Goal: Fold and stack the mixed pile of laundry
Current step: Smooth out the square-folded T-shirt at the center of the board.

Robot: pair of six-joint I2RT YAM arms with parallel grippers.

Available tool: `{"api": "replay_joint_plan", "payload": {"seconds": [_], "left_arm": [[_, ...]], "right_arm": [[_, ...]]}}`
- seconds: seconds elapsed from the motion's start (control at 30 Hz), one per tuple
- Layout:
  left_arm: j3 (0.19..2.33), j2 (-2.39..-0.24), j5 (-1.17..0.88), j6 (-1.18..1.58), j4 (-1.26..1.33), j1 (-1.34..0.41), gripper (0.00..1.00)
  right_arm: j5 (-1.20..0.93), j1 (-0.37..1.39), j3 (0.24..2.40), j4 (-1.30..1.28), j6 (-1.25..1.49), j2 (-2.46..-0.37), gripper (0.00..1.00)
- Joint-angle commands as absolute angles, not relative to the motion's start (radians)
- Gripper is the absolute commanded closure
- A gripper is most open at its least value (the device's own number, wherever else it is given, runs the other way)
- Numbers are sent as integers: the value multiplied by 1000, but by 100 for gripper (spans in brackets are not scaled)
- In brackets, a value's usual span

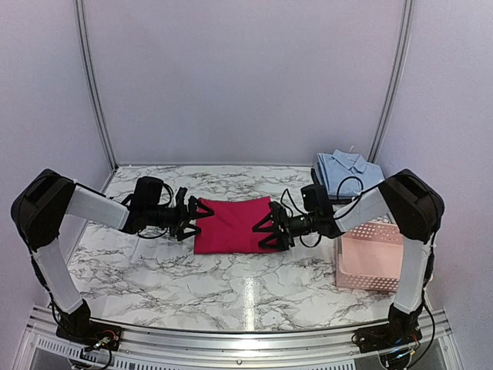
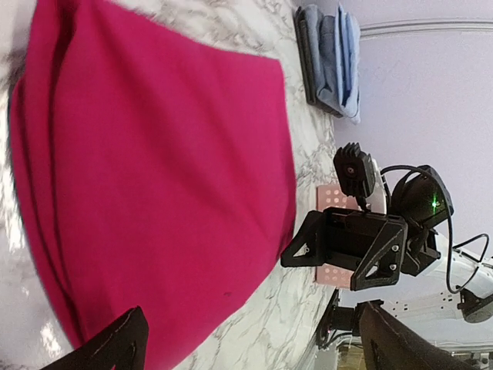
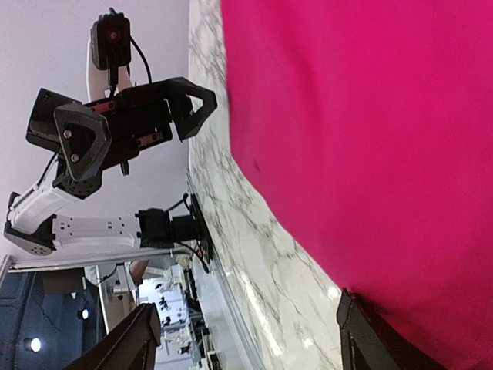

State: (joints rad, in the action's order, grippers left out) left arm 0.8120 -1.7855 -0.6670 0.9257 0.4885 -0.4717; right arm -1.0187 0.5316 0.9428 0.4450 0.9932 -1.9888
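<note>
The magenta-red garment [image 1: 231, 225] lies folded flat as a rectangle on the marble table; it also shows in the left wrist view [image 2: 154, 177] and the right wrist view [image 3: 370, 139]. My left gripper [image 1: 196, 218] is open at its left edge, low over the table [image 2: 254, 347]. My right gripper [image 1: 269, 227] is open at its right edge [image 3: 246, 339], with one finger [image 3: 377, 339] over the cloth's near corner. Neither holds anything. The light blue collared shirt [image 1: 347, 171] lies folded at the back right on the dark tray [image 1: 317, 181]; it also shows in the left wrist view [image 2: 335, 54].
The pink lattice basket [image 1: 370, 254] stands at the right, beside the right arm. Bare marble table [image 1: 231, 285] lies in front of the garment. Grey walls close in the back and both sides.
</note>
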Motion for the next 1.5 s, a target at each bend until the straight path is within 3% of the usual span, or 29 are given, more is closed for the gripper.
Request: {"api": "replay_joint_plan", "payload": {"seconds": [0.0,0.3,0.43,0.57,0.73,0.93,1.07,1.27,1.47], "left_arm": [[995,-1809,-645,826,339,-459,1],[1376,-2175,-625,863,341,-416,1],[1401,-2263,-562,897,340,-370,1],[1287,-2212,-484,888,345,-306,1],[1197,-2020,-431,669,242,-310,1],[1296,-1852,-143,175,-141,-500,1],[1317,-1830,-26,-37,-204,-660,2],[1393,-1898,99,-275,-201,-890,14],[1492,-2025,122,-413,-201,-1002,28]], "right_arm": [[-985,487,1103,296,892,-1970,25],[-950,441,1458,288,876,-2283,27],[-911,408,1507,281,866,-2370,28],[-862,380,1431,217,802,-2361,28],[-890,381,1401,190,767,-2239,30],[-801,374,1417,-93,617,-2018,30],[-739,348,1334,-197,580,-1913,31],[-706,320,1168,-207,599,-1779,31],[-688,317,1065,-197,616,-1710,31]]}}
